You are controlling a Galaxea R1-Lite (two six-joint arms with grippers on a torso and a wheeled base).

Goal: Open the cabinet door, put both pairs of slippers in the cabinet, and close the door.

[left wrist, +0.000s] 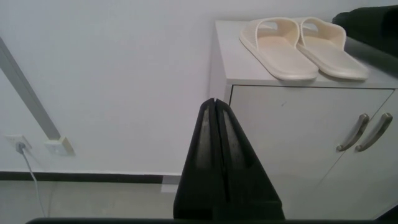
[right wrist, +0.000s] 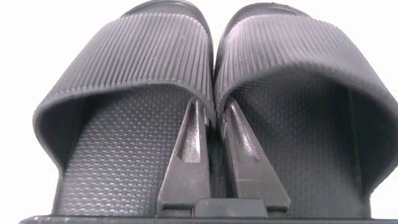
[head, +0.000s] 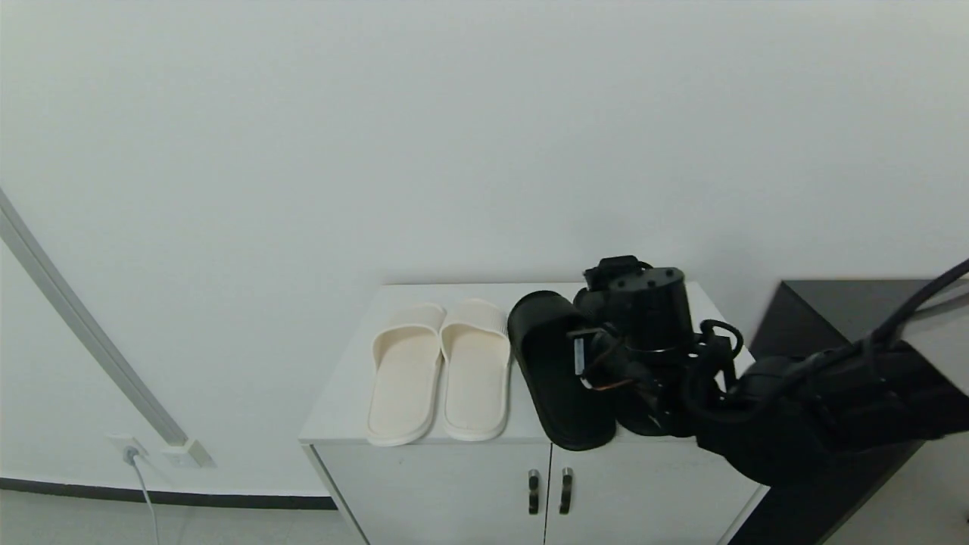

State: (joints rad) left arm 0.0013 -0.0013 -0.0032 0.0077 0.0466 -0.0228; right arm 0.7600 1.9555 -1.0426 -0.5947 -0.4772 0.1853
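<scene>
On the cabinet (head: 341, 397): R gripper (right wrist: 212, 107) jaws narrow, pinching black slippers (head: 556, 378) at inner edges; cream slippers (head: 405, 378) just beside; L gripper (left wrist: 215, 104) jaws closed, empty.

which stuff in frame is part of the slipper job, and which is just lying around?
Job:
- cabinet, doors shut
- white slippers on its top
- black slippers beside them
- right gripper, one finger inside each black slipper

Lying about:
- wall socket with cable
- dark unit right of the cabinet

cream slippers (head: 458, 371) and black slippers (head: 560, 378) lie side by side atop the white cabinet (head: 341, 401), its doors (head: 431, 492) shut.
</scene>
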